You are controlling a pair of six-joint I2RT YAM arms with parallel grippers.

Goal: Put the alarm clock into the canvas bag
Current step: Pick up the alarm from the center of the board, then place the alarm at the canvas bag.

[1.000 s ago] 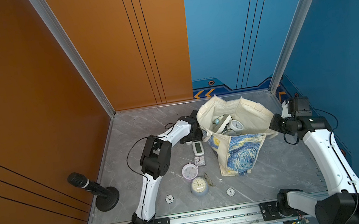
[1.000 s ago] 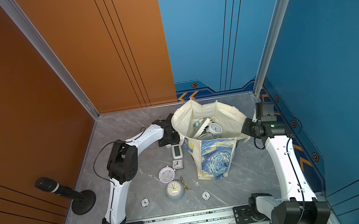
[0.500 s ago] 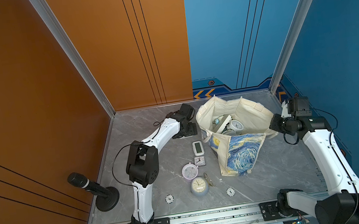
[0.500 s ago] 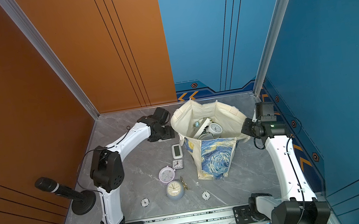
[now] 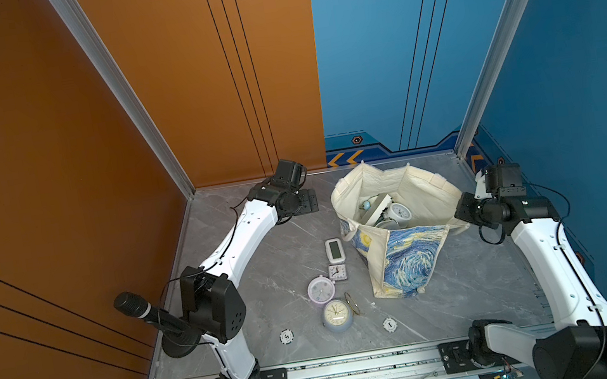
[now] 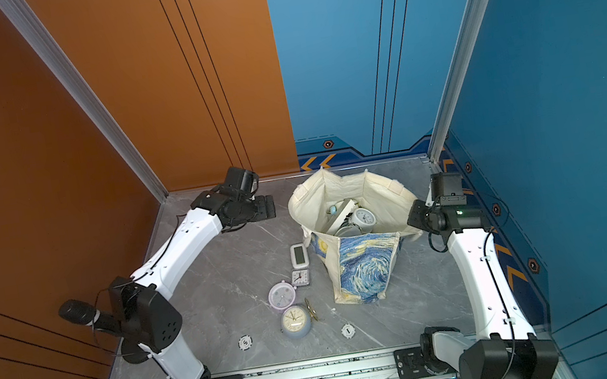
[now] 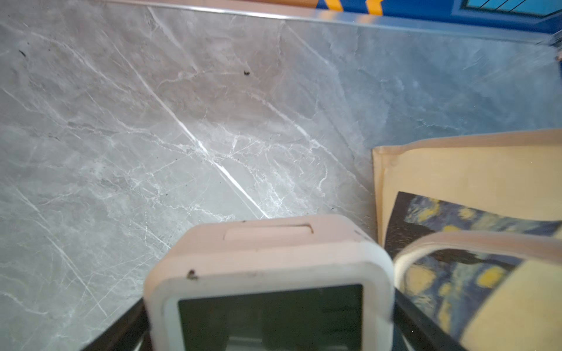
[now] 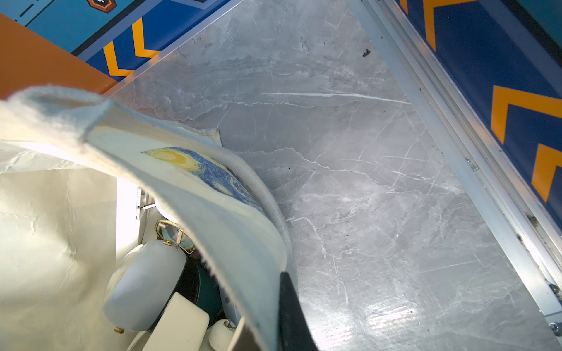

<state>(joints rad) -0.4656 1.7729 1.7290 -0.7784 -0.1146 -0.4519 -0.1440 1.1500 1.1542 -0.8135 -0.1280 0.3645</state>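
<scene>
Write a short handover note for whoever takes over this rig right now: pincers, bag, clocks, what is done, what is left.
Left pincer: holding a white clock with a dark screen, at the back of the table, left of the bag.
Right pincer: shut on the bag's right rim, holding the mouth open.
Bag: upright, with a white clock and other items inside.
On the table, left of the bag: digital clock, square clock, lilac clock, cream clock.
Done: at least one clock bagged.
Left: bag the held clock, then those four, probably the digital clock first, as it lies nearest the bag.
</scene>
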